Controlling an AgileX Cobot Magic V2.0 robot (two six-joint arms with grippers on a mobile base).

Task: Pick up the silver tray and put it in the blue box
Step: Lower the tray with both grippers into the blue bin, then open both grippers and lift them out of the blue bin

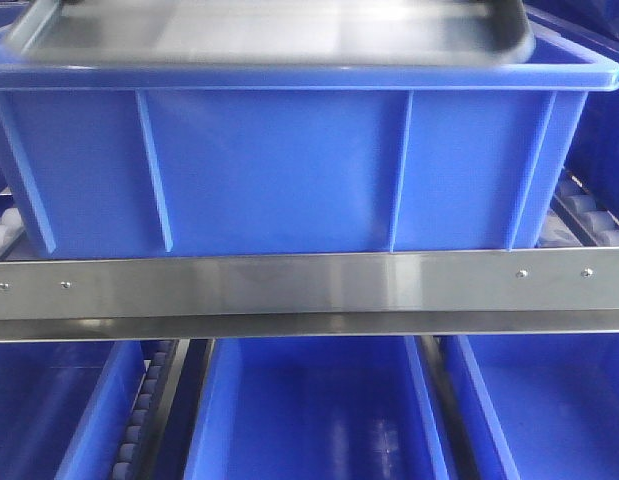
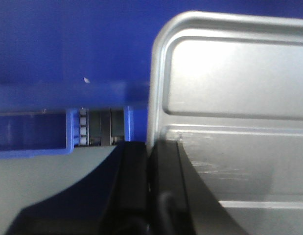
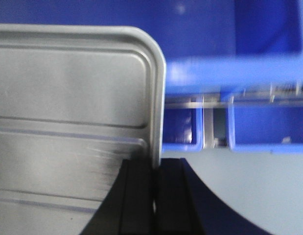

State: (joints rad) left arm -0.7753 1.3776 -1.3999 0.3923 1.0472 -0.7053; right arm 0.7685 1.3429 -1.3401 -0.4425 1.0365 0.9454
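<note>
Left gripper [image 2: 150, 152] and right gripper [image 3: 155, 167] clamp opposite rims, keeping the silver tray [image 1: 289, 30] level over the blue box [image 1: 279, 170].

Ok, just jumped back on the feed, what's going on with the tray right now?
Both arms are carrying the silver tray between them. The left gripper is clamped on one side rim and the right gripper on the opposite one. In the front view the tray sits level at the top of the blue box, overlapping its rim. It is not yet down inside, and whether it touches the rim is unclear.
</note>
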